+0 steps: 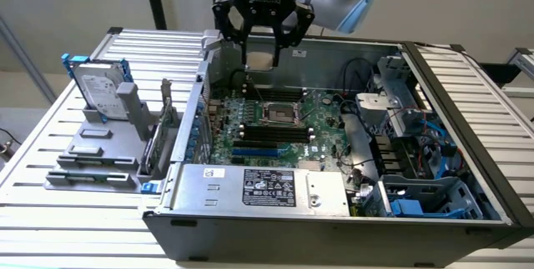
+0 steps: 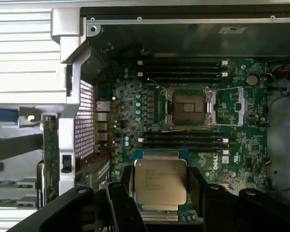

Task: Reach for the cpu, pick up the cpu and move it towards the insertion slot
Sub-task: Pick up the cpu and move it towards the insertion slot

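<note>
Black robot gripper [image 2: 159, 193] is hovering over the open computer case | jaws are pinching the flat silvery-grey square cpu [image 2: 160, 181] | silver-framed insertion slot [image 2: 188, 107] is lying ahead, apart, awaiting the chip

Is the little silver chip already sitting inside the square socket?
No, the cpu is held between the gripper fingers, apart from the insertion slot, whose dark centre is bare.

The exterior view is taken from above and in front, at a distance, angled down into the open grey metal computer case [image 1: 334, 219]. The wrist view is directed steeply downward, close over the green motherboard [image 2: 241, 145]. The motherboard [image 1: 276, 125] is shared by both.
</note>
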`<act>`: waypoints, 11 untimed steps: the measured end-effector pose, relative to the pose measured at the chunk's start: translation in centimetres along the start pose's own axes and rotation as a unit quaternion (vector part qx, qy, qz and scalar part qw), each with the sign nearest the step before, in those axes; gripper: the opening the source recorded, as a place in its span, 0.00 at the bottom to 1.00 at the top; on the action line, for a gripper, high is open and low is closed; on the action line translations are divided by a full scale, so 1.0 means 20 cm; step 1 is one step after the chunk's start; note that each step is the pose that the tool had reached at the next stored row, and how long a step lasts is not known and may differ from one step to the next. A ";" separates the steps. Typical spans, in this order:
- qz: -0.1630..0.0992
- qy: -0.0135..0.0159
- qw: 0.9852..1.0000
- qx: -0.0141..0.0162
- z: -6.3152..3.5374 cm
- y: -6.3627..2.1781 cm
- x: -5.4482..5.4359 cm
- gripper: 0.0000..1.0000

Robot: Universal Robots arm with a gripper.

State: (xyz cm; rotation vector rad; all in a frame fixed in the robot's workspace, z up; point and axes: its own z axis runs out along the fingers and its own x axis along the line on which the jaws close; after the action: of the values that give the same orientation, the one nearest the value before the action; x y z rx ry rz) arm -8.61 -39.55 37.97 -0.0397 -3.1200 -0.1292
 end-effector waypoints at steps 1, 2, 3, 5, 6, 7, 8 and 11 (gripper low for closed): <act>0.000 0.000 1.000 0.000 0.009 0.010 -0.02 0.55; 0.000 0.000 1.000 0.000 0.019 0.022 -0.05 0.55; 0.000 0.000 1.000 0.000 0.027 0.034 -0.07 0.55; 0.000 0.000 1.000 0.000 0.042 0.060 -0.11 0.55; 0.000 0.000 1.000 0.000 0.048 0.075 -0.12 0.55; 0.000 0.000 1.000 0.000 0.053 0.090 -0.14 0.55; 0.000 0.000 1.000 0.000 0.057 0.107 -0.16 0.55; 0.000 0.000 1.000 0.001 0.068 0.152 -0.20 0.55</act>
State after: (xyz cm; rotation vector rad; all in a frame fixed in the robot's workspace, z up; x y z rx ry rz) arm -4.58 -36.50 36.78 -0.0397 -3.1202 -0.1263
